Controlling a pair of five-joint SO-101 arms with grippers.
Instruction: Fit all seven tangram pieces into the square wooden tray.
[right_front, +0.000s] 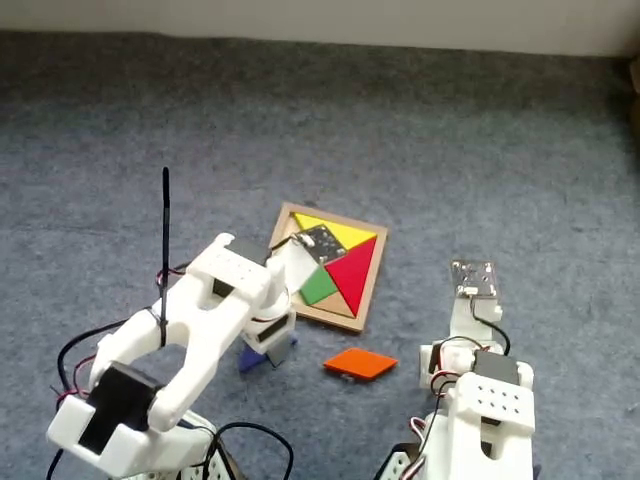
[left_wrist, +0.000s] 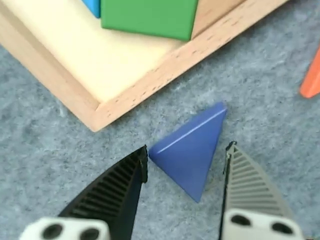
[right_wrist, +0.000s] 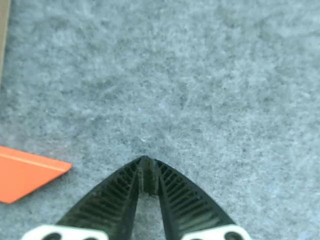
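The square wooden tray (right_front: 366, 292) lies mid-table and holds a yellow triangle (right_front: 340, 232), a red triangle (right_front: 352, 270) and a green piece (right_front: 318, 286). In the left wrist view the tray's corner rim (left_wrist: 150, 85) shows with the green piece (left_wrist: 150, 17) and a bit of a blue piece (left_wrist: 92, 6) inside. Just outside that corner a blue triangle (left_wrist: 192, 152) lies flat on the carpet. My left gripper (left_wrist: 187, 150) is open, one finger close on each side of it. An orange parallelogram (right_front: 360, 363) lies on the carpet in front of the tray. My right gripper (right_wrist: 146, 167) is shut and empty over bare carpet.
Grey-blue carpet covers the table. The left arm (right_front: 200, 330) overhangs the tray's near-left corner and hides part of it. The orange parallelogram (right_wrist: 25, 172) lies off to one side of the right gripper. A thin black rod (right_front: 165, 230) stands upright by the left arm.
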